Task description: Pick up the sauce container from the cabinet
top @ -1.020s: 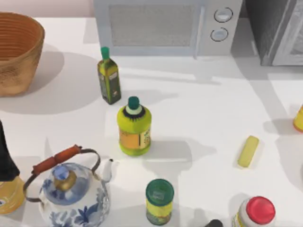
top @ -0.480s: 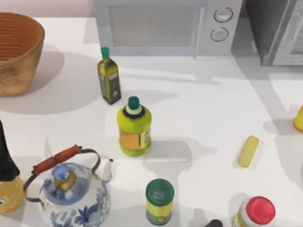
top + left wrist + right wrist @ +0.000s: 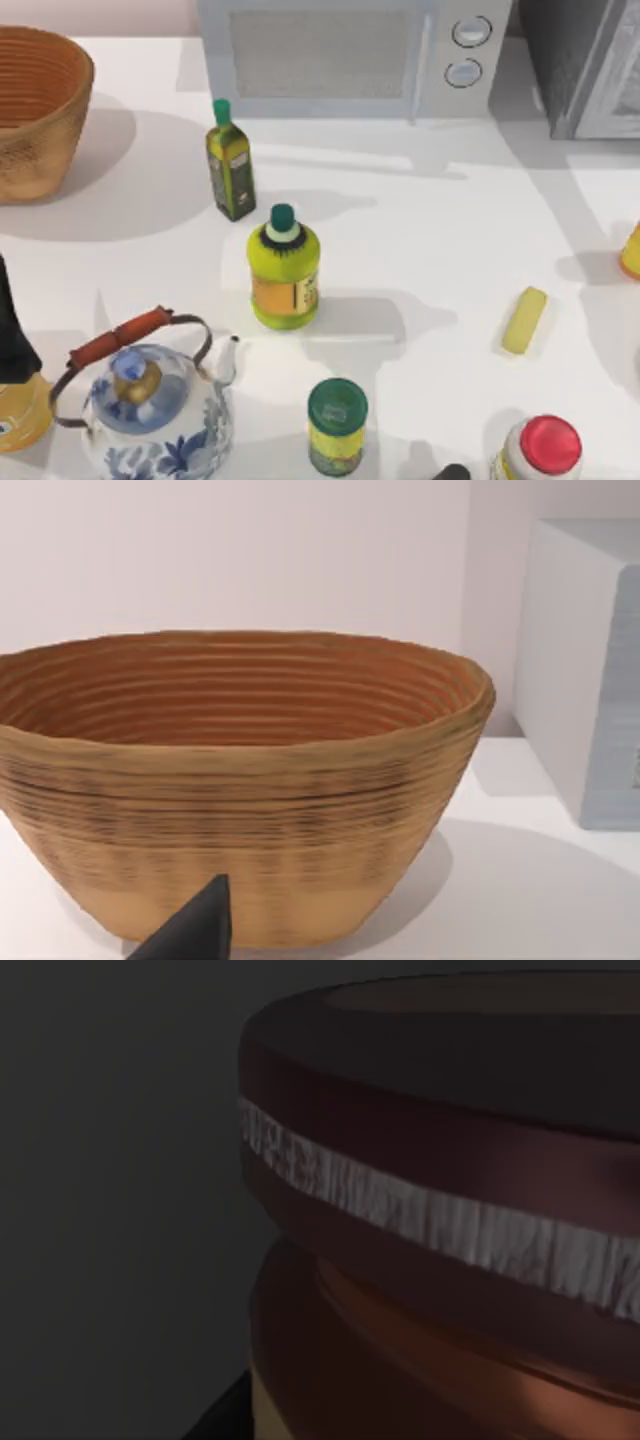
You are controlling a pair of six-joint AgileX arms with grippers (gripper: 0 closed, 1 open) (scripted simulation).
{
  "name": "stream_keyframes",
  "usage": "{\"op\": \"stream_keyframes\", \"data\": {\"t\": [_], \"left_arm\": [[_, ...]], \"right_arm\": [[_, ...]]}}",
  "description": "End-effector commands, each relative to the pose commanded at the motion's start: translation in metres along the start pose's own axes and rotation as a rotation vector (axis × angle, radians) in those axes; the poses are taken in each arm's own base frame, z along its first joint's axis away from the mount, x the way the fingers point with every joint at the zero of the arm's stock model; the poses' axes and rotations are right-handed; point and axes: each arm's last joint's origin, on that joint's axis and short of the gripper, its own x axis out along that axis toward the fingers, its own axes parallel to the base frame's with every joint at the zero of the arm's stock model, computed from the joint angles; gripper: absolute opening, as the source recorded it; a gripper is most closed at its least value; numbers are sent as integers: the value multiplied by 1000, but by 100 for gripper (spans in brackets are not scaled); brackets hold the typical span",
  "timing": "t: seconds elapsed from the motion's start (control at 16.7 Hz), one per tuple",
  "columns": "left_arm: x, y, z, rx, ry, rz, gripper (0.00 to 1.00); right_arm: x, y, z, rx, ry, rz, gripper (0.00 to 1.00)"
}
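Observation:
The sauce container looms very near in the right wrist view. It has a maroon lid with a pale band around the rim and an orange-tan body below, against dim grey cabinet walls. My right gripper is right up against this jar. The cabinet is the dark grey speckled box with a light grey door frame at the table's far right corner. My left gripper is parked at the left, a dark tip of it showing in front of a woven basket.
A microwave stands at the back beside the cabinet, and the basket at the far left. On the table are a green oil bottle, a yellow bottle, a patterned kettle, a green-lidded jar, a red-capped bottle and a yellow bar.

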Motion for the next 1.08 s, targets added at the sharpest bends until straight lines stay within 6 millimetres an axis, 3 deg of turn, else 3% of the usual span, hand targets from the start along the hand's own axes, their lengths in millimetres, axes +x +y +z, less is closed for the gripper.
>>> {"op": "stream_keyframes", "data": {"t": [0.12, 0.18, 0.72, 0.9, 1.08], "left_arm": [[0, 0, 0, 0, 0, 0, 100], [0, 0, 0, 0, 0, 0, 100], [0, 0, 0, 0, 0, 0, 100], [0, 0, 0, 0, 0, 0, 100], [0, 0, 0, 0, 0, 0, 100]], "right_arm": [[0, 0, 0, 0, 0, 0, 2], [0, 0, 0, 0, 0, 0, 0], [-1, 1, 1, 2, -1, 3, 0], [-27, 6, 14, 4, -5, 4, 0], [-78, 10, 36, 3, -4, 3, 0]]}}
